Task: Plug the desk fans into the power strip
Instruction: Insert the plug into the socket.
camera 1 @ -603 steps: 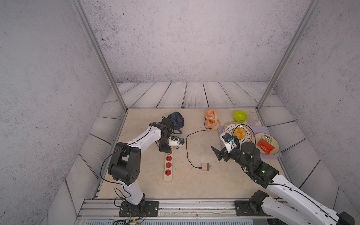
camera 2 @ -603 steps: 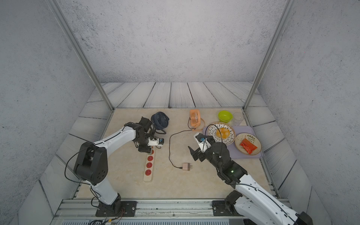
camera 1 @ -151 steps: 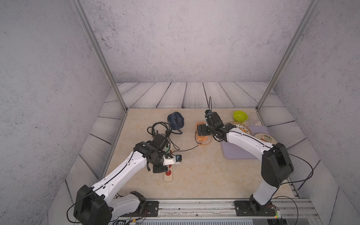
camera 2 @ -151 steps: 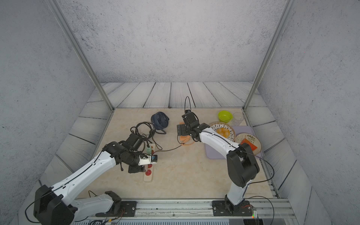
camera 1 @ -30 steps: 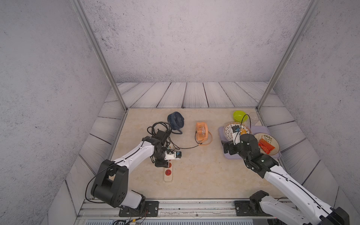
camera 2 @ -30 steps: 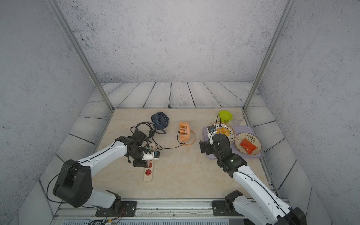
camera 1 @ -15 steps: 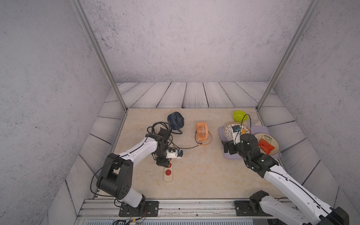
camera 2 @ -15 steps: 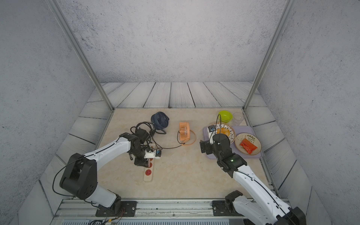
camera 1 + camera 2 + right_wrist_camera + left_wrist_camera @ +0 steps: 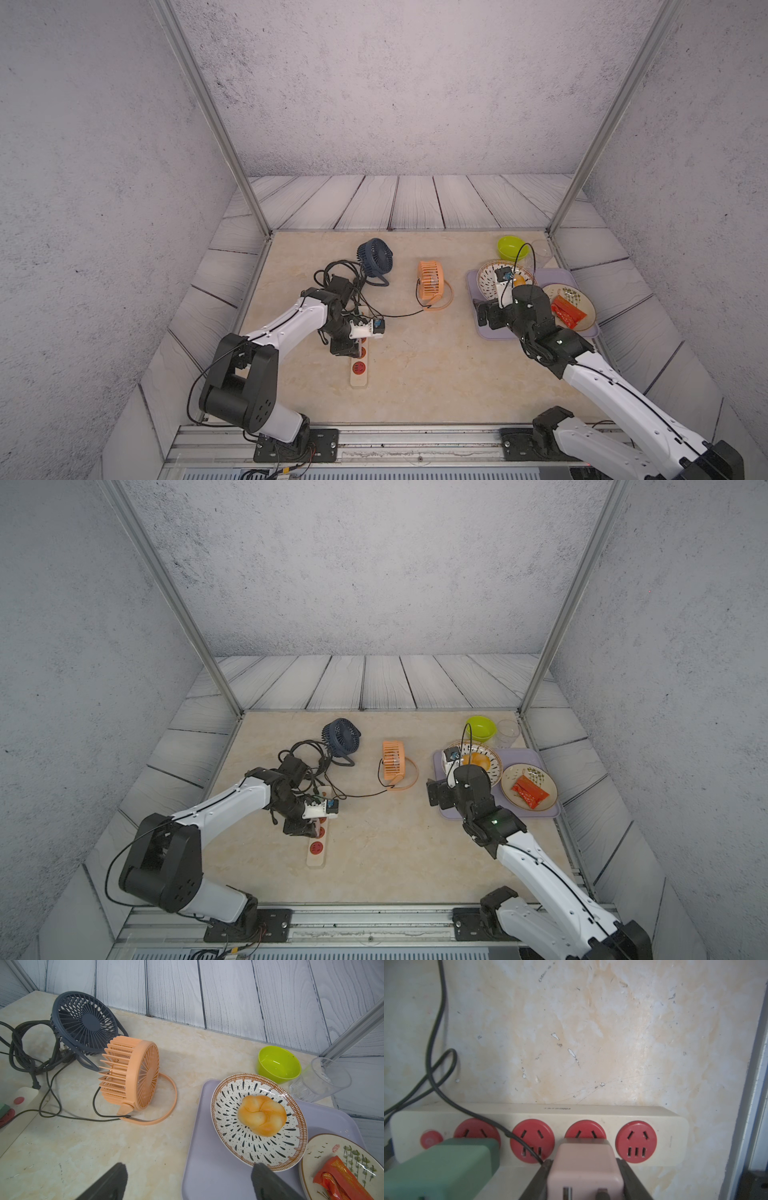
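Fingers (image 9: 539, 1180) of the left gripper (image 9: 344, 347) pinch a pink plug (image 9: 583, 1159) from both sides, set narrow around it. Just past their tips the strip (image 9: 591, 1113) lies flat on the table, crosswise to them. The plug's front covers the lower half of the third red socket; whether its prongs are in cannot be told. Off to one side of the fingers, a green plug (image 9: 446, 1159) sits on the first socket. A thin cord (image 9: 401, 316) runs from the strip to the orange fan (image 9: 430, 278), which stands between the two grippers, well apart from both, with the blue fan (image 9: 375, 256) near it. The right gripper (image 9: 190, 1182) holds nothing, its fingers (image 9: 112, 1182) spread wide: one over bare table, one over the tray (image 9: 207, 1167). Ahead of them a plate (image 9: 228, 1126) carries a bun (image 9: 261, 1115); beyond that stand a bowl (image 9: 278, 1064) and a cup (image 9: 324, 1080).
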You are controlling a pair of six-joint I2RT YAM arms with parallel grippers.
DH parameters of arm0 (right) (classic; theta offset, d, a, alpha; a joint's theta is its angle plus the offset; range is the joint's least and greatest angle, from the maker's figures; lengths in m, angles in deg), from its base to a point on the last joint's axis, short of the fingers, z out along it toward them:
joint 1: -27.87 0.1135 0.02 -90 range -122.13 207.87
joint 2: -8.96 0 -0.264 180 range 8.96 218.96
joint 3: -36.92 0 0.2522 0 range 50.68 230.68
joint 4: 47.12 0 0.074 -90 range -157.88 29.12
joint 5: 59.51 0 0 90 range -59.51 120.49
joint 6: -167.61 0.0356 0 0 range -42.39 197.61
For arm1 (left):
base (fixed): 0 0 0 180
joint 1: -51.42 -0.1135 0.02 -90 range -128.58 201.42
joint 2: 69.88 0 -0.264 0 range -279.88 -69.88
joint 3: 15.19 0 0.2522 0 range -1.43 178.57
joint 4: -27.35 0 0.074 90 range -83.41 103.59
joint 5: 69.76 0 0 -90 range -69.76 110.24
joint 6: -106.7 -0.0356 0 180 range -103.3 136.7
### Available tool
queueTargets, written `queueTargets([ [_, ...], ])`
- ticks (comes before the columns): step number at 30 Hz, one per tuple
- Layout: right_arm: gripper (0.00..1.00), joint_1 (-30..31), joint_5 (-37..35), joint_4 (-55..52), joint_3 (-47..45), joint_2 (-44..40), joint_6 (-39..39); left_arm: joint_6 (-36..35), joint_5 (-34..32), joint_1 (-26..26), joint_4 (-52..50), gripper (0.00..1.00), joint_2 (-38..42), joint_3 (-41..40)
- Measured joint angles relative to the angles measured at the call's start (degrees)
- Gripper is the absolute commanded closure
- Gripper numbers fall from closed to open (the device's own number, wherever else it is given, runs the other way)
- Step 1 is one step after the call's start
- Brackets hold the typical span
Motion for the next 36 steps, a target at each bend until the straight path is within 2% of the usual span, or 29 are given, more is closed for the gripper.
queueTargets([
  [11,0.01,0.0,0.0,-0.1,-0.4,-0.1,0.1,-1.9,-2.0,0.1,-6.0,1.00,-5.8,5.2],
  [19,0.01,-0.1,0.0,-0.1,-0.4,-0.1,0.1,-0.9,-5.2,1.9,-6.6,1.00,-5.9,5.8],
  [21,0.01,-0.1,0.0,-0.1,-0.4,-0.2,0.1,-0.2,-6.6,3.0,-6.4,0.91,-5.4,5.6],
  [24,0.01,-0.1,0.0,-0.1,-0.4,-0.3,0.1,0.9,-8.4,4.1,-5.7,0.66,-4.1,5.2],
  [26,0.01,-0.1,0.0,-0.1,-0.4,-0.5,0.1,1.3,-9.3,4.6,-5.6,0.56,-3.5,5.0],
  [29,0.01,-0.1,0.0,-0.1,-0.4,-0.5,0.1,1.9,-10.6,5.3,-5.6,0.47,-3.1,5.1],
  [36,0.01,-0.2,0.0,-0.1,-0.4,-0.5,0.1,2.6,-16.4,5.2,-6.8,0.37,-3.3,6.1],
])
